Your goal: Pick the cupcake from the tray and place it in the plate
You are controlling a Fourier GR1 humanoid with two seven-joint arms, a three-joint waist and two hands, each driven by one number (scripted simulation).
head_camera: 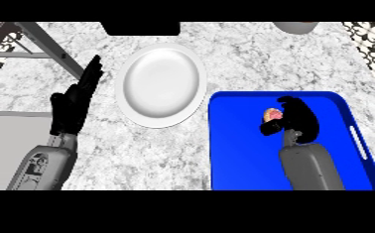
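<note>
The right hand (296, 120), black fingers curled, is closed round the small pink-topped cupcake (272, 115), which peeks out at the hand's left side, over the glossy blue rectangular tray (242, 147). So the grab looks made; the carry is still to come. The round white plate (162, 84) lies bare, left and farther off. The left hand (73, 103) rests open beside it.

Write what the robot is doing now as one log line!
right hand: curled round cupcake over tray | left hand: open, resting | plate: empty
</note>
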